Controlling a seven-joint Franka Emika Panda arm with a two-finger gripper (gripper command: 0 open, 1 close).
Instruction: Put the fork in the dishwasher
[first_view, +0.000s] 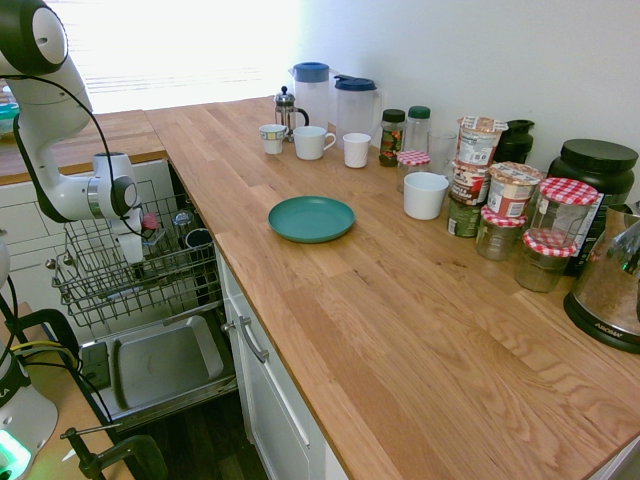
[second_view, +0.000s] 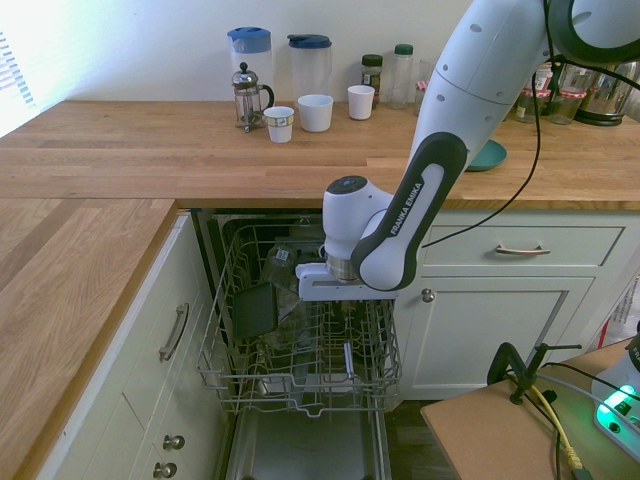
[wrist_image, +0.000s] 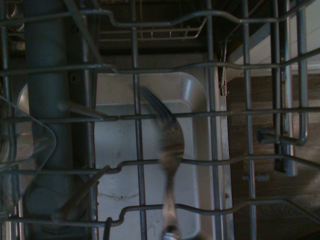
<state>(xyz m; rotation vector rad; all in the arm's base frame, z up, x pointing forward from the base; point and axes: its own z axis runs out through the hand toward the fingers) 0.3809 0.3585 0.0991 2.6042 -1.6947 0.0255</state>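
The dishwasher (first_view: 160, 365) stands open below the wooden counter, its grey wire rack (second_view: 300, 385) pulled out over the grey door panel. My gripper (second_view: 343, 305) reaches down into the rack's right middle part, and in the first exterior view the gripper (first_view: 135, 250) is low among the wires. The wires hide its fingers. The silver fork (wrist_image: 170, 150) shows blurred in the wrist view, pointing down through the rack wires (wrist_image: 240, 65) toward the door panel (wrist_image: 120, 145). From the second exterior view the fork (second_view: 347, 358) is a slim pale upright piece just under the gripper.
A dark flat item (second_view: 253, 310) and a clear glass stand in the rack's left part. On the counter are a teal plate (first_view: 311, 218), cups, pitchers and several jars (first_view: 510, 200). White drawers (second_view: 520, 250) flank the dishwasher.
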